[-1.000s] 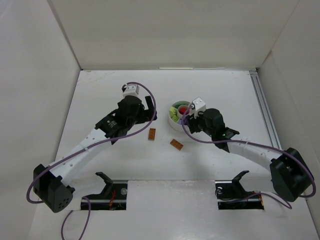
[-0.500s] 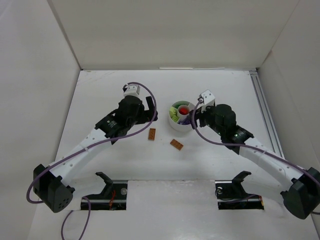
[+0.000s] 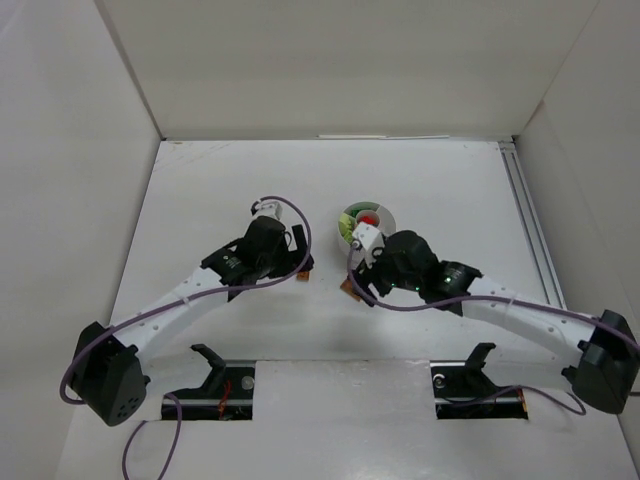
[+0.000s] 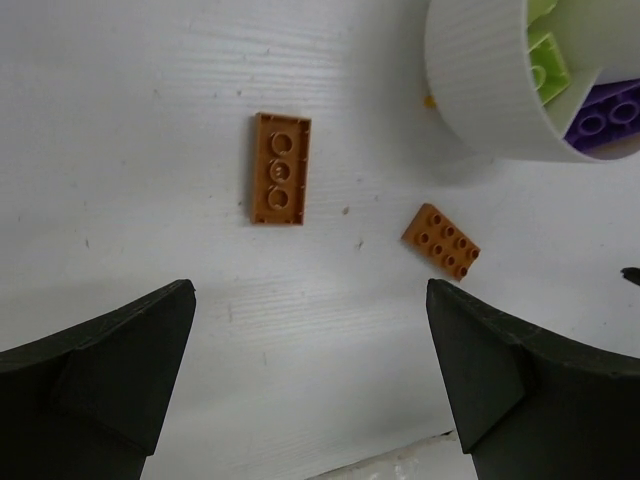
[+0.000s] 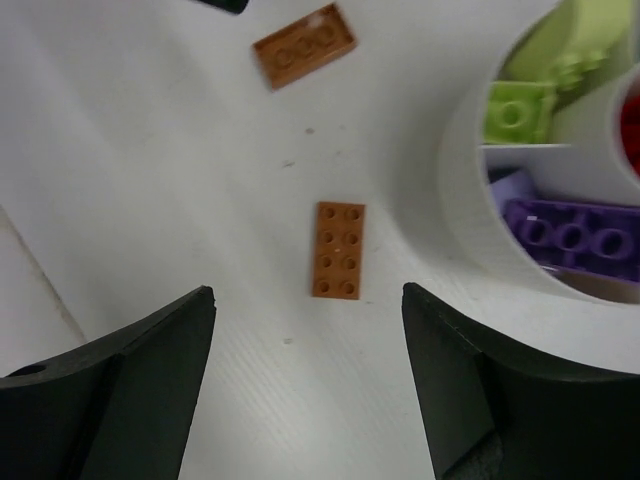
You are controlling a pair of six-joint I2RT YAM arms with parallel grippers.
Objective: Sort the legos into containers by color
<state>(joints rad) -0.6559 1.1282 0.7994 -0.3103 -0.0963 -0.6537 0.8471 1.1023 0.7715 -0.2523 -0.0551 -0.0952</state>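
Two orange-brown legos lie on the white table beside the round white tub (image 3: 386,214). In the left wrist view one lies with its underside up (image 4: 279,181) and a studded one (image 4: 441,240) is nearer the tub wall (image 4: 475,95). My left gripper (image 4: 310,320) is open and empty, hovering short of both. My right gripper (image 5: 308,310) is open and empty just short of the studded brick (image 5: 338,250); the other brick (image 5: 304,46) lies beyond. The tub holds yellow-green (image 5: 515,112), purple (image 5: 575,238) and red (image 5: 632,120) legos in separate sections.
The left gripper (image 3: 298,258) and right gripper (image 3: 356,284) sit close together in front of the tub. White walls enclose the table on the left, back and right. A rail (image 3: 530,230) runs along the right side.
My right gripper has come away from above the tub, down and left to the nearer orange-brown brick. My left gripper has moved nearer and down, over the other brick.
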